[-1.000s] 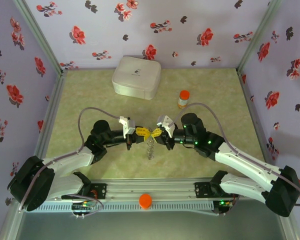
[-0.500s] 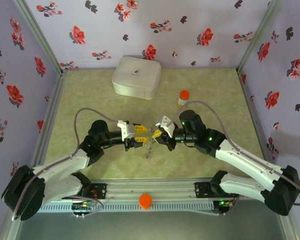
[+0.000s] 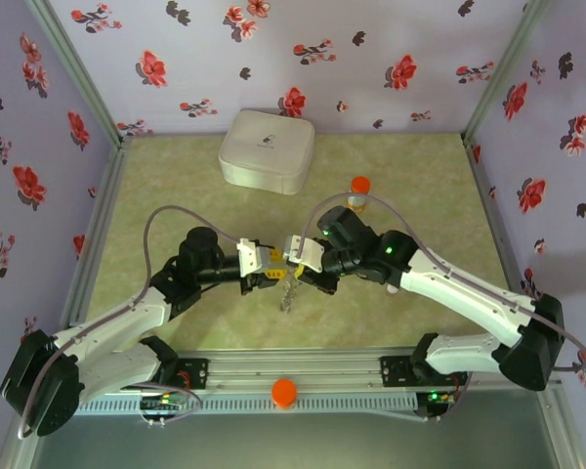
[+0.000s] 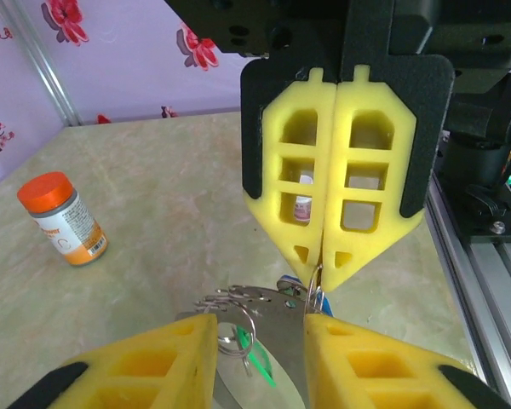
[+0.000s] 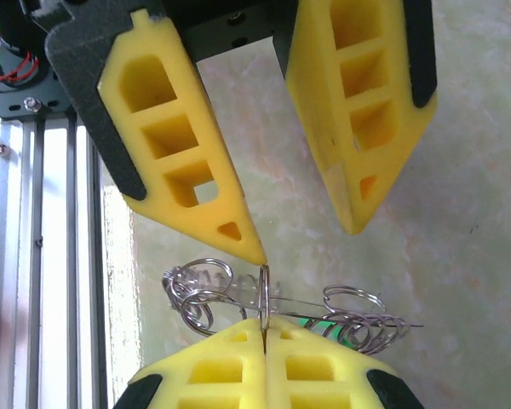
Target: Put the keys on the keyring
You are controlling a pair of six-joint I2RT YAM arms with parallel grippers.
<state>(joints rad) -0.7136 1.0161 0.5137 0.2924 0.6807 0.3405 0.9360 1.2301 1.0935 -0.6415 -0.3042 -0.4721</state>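
- Reaching toward the middle of the table (image 3: 156,195), the left gripper (image 3: 274,267) was seen with its yellow fingers (image 4: 153,362) released and spread apart, with nothing clamped between them.
- A white square case (image 3: 267,149) was set at the far edge, well apart from both arms.
- The keyring (image 3: 289,290) was found between the two grippers, its thin wire coils hanging below them. One loop was pinched upright just beside the tip of one left finger.
- A green-headed key (image 4: 260,366) and a small part of a blue-headed key (image 4: 318,299) were seen among the coils, in the gap between the left fingers. Whether either was threaded onto the wire could not be told.
- The right gripper (image 3: 294,264) was placed facing the left one, tips close together, with its fingers (image 5: 213,375) clenched on a loop of the keyring.
- An orange-capped bottle (image 3: 357,192) was stood upright farther back on the right, near the right arm's wrist.
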